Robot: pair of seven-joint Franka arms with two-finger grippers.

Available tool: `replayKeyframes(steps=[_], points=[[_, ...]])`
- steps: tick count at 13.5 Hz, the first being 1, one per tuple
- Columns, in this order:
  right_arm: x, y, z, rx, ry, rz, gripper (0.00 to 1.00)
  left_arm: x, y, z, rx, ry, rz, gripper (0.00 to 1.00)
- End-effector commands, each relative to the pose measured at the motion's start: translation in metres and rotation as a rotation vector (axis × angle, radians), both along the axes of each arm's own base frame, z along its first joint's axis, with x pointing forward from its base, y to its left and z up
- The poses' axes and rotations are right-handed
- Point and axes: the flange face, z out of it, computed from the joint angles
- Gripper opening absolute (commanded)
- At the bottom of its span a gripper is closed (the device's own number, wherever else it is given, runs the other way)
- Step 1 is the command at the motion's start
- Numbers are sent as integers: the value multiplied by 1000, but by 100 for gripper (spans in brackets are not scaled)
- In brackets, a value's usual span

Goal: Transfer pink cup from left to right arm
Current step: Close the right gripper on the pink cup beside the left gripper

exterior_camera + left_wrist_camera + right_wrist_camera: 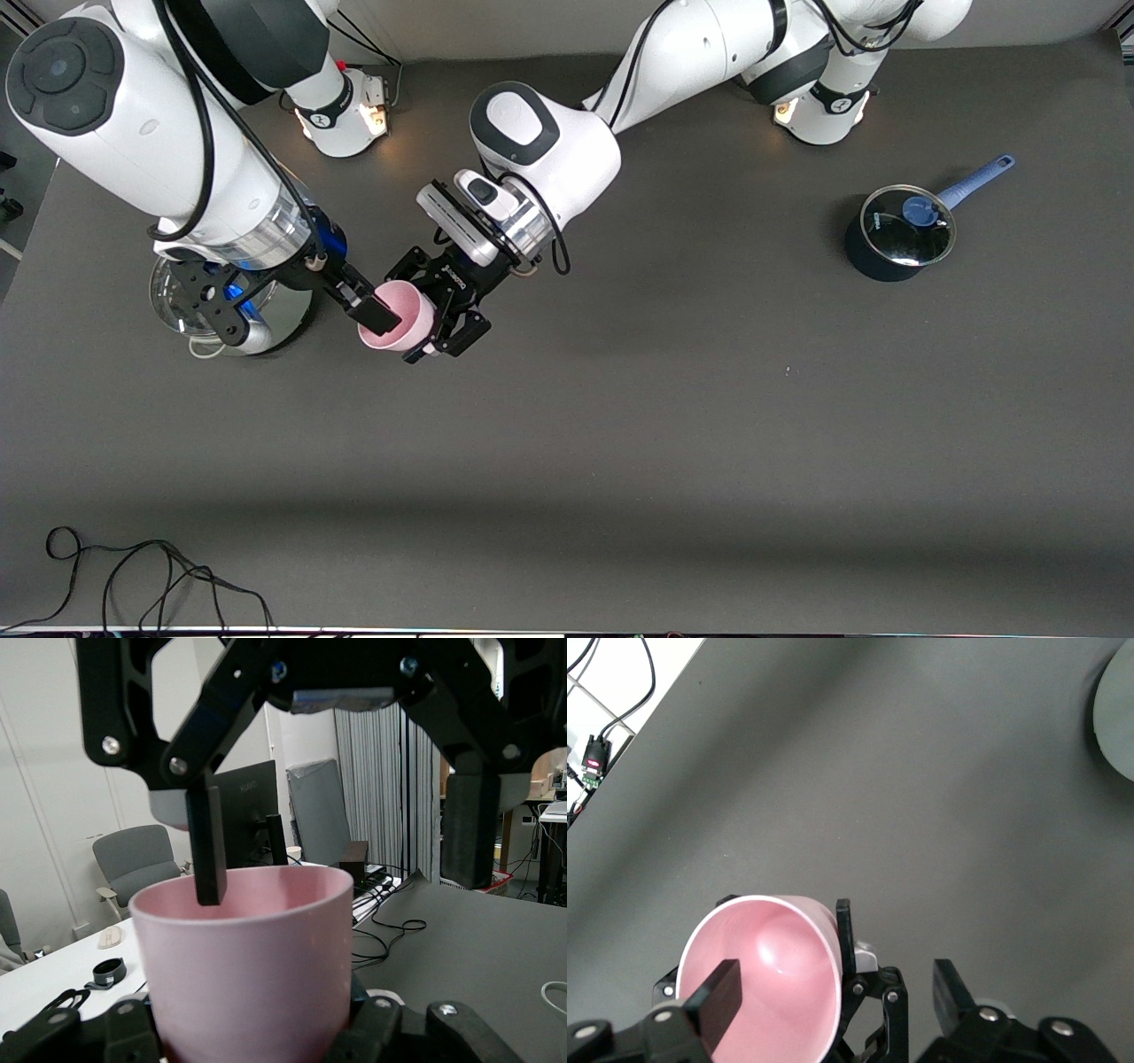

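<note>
- The table [673, 425] is a dark grey sheet; both arms' upper parts are cut off at the front view's top edge.
- The steel pot [266, 323] stands toward the right arm's end, mostly hidden under that arm, so only part of its wall and rim shows.
- The blue pot [895, 239] stands well apart toward the left arm's end, with a glass lid [908, 226] on it and its handle pointing away from the front camera.
- The left gripper [434, 323] is over bare table beside the steel pot, clamped on the cup's lower body; in its own wrist view its fingers are cut off by the frame.
- The right gripper [390, 301] is at the cup's mouth with its fingers spread: 1 finger [209, 846] reaches inside the rim, the other [469, 833] stands outside the wall, clear of it.
- The cup [399, 316] is in the air, upright, mouth toward the right gripper; its base is hidden by the left gripper.
- A black cable [133, 567] lies at the table's near edge, partly cut off.
</note>
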Motion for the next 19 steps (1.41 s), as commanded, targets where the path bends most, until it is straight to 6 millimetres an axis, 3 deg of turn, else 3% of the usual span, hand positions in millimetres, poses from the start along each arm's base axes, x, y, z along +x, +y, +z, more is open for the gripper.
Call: replayKeyframes(steps=[1, 2, 3, 7, 14, 15, 19], points=[[2, 5, 4, 27, -5, -18, 74, -4, -1, 13, -15, -9, 7, 0], [2, 6, 5, 29, -9, -18, 54, -4, -1, 14, -17, -8, 6, 0], [2, 6, 6, 31, -13, -19, 41, -4, -1, 14, -16, -10, 6, 0], [3, 7, 5, 32, -14, -18, 0, -4, 0, 15, -18, -11, 6, 0], [4, 7, 7, 36, -24, -19, 0, -1, 3, 16, -11, -18, 16, 0], [4, 7, 6, 36, -23, -19, 0, 3, 7, 23, 6, -54, 21, 99], [9, 3, 9, 45, -50, -17, 0, 5, 12, 43, -61, -24, 33, 100]])
